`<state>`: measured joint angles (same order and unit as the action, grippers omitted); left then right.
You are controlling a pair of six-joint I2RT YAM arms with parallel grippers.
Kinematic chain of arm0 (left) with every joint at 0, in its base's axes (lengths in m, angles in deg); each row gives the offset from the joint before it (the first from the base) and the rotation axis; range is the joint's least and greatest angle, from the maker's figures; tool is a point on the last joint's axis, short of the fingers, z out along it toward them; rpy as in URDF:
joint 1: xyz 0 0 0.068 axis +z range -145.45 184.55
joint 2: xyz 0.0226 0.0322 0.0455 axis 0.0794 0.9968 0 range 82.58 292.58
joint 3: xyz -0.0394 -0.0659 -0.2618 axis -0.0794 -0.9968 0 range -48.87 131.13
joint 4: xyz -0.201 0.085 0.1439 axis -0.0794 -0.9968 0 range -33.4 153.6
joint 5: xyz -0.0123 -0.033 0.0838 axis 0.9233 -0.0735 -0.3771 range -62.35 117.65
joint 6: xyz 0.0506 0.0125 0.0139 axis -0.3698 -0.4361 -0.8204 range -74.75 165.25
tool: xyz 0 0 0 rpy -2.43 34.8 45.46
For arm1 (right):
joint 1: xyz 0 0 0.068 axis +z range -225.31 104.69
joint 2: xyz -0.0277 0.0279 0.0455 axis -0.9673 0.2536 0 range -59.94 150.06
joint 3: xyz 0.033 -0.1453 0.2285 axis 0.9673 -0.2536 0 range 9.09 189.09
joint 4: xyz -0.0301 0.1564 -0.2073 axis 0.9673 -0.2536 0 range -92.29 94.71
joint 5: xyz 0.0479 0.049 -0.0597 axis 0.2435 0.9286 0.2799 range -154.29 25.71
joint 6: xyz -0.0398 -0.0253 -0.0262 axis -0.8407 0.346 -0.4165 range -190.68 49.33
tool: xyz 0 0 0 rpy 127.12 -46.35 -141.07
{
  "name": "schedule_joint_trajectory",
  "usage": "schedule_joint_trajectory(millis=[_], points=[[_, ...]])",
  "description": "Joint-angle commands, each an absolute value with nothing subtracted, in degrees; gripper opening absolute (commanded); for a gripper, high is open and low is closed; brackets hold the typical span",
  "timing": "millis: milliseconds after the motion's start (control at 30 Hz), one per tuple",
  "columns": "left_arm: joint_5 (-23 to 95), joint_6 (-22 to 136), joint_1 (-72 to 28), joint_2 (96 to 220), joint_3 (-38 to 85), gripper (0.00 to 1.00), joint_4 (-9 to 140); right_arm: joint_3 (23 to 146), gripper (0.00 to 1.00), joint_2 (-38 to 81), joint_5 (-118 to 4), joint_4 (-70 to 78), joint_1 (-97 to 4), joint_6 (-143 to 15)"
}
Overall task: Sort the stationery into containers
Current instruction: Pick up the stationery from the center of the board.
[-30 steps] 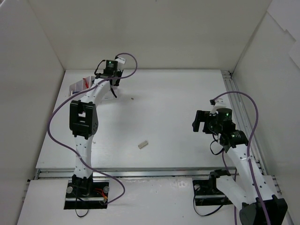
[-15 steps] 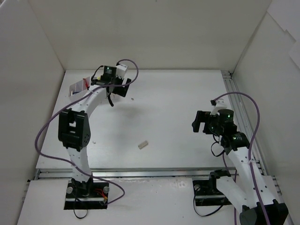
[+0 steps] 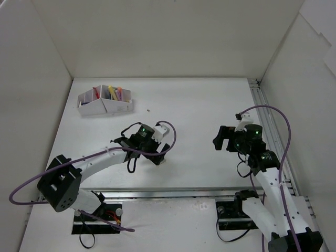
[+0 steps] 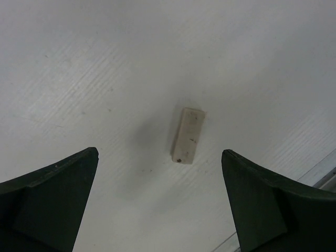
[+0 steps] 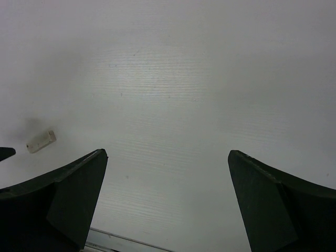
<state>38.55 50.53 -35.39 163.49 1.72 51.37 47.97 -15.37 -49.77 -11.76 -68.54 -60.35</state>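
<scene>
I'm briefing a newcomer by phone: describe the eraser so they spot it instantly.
On the white table, toward its near edge, hangs the open left hand. Directly beneath it lies a small tan eraser block, alone, unlike the coloured markers in the far-left organizer box.

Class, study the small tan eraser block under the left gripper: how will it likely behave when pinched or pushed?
The eraser block is flat-sided and lies flat on the table, so it would probably slide, not roll. It looks small and solid: likely light and stiff. It sits off-centre in the open left gripper, so closing may nudge it sideways.
</scene>
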Motion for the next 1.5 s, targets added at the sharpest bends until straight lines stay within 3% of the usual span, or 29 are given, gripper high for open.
schedule_joint_trajectory(millis=[0,167,300,400,433,500,567,600,633,833,1067,1267,1467], points=[[32.9,54.7,-38.0,162.6,1.8,0.99,53.8,47.2,0.98,-16.4,-48.1,-8.6,-68.9,-59.6],[32.5,55.3,-41.5,166.5,2.5,0.99,53.4,46.4,0.98,-17.7,-49.7,-8.7,-68.6,-59.0],[29.2,56.2,-45.5,171.6,3.5,0.93,52.4,46.2,0.98,-18.3,-50.0,-8.6,-68.6,-58.7],[24.6,57.1,-47.1,174.9,5.0,0.73,50.5,46.2,0.98,-18.5,-50.2,-8.7,-68.7,-58.5],[23.6,57.4,-47.9,175.6,5.4,0.60,50.0,46.1,0.98,-18.5,-50.3,-8.7,-68.5,-58.5],[22.3,57.6,-48.5,176.8,6.1,0.46,49.5,46.1,0.98,-18.7,-50.5,-8.6,-68.5,-58.5],[21.9,57.5,-49.1,176.8,6.9,0.24,49.4,46.0,0.98,-18.9,-50.6,-8.7,-68.7,-58.3],[20.5,57.6,-49.1,176.3,7.4,0.06,49.5,46.0,0.98,-19.2,-50.8,-8.7,-68.6,-58.5],[19.2,57.5,-49.1,175.9,7.6,0.00,49.5,46.0,0.98,-19.3,-51.0,-8.7,-68.9,-58.3],[10.4,55.8,-46.1,173.1,11.0,0.00,49.7,46.0,0.98,-20.0,-51.0,-8.7,-68.7,-58.3],[7.1,48.4,-30.8,176.5,25.9,0.00,51.6,46.4,0.98,-19.1,-52.2,-8.7,-68.6,-58.7],[6.2,46.5,-20.0,190.1,49.9,0.00,44.9,46.0,0.98,-17.8,-56.3,-9.2,-68.6,-58.9],[4.6,46.2,-14.4,200.5,61.0,0.00,44.0,47.0,0.98,-16.0,-60.6,-9.5,-68.9,-59.0]])
